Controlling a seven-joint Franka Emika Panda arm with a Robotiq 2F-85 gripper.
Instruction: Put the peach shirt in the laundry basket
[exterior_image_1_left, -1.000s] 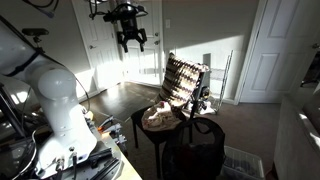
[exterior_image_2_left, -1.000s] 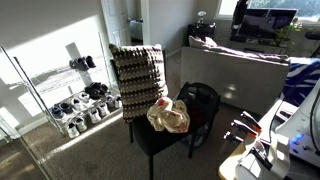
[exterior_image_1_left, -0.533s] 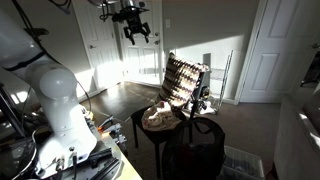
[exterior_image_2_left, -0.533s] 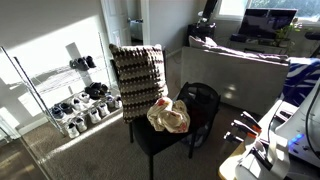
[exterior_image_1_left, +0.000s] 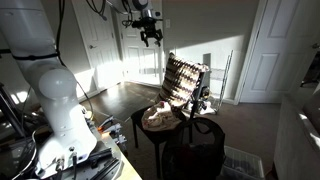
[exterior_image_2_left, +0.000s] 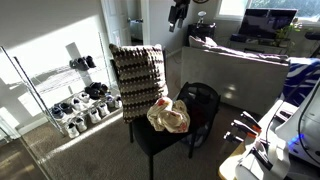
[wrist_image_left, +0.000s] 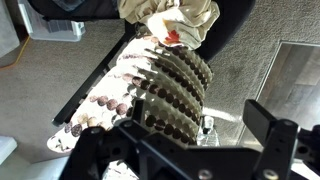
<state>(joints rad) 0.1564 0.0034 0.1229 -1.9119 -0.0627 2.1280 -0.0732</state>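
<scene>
We see the claw (exterior_image_1_left: 150, 36) raised high in the room, close to the top edge in both exterior views (exterior_image_2_left: 176, 14). In the wrist view its two dark fingers (wrist_image_left: 275, 135) stand wide apart with nothing between them, so it holds nothing.

Well below the claw stands a dark chair (exterior_image_1_left: 150, 135) whose backrest carries a beaded cover (exterior_image_2_left: 137, 68). The wrist view looks straight down on those beads (wrist_image_left: 170, 90). The peach shirt (exterior_image_2_left: 168, 116) lies crumpled on the chair seat, below the claw and beyond the backrest as the wrist camera sees it (wrist_image_left: 172, 20); it also shows in an exterior view (exterior_image_1_left: 157, 117).

A dark laundry basket (exterior_image_2_left: 204, 104) stands just beside the chair, touching the shirt's side of the seat, also far beneath the claw. A shoe rack (exterior_image_2_left: 78, 95) sits by the sunlit wall, well apart from the claw.
</scene>
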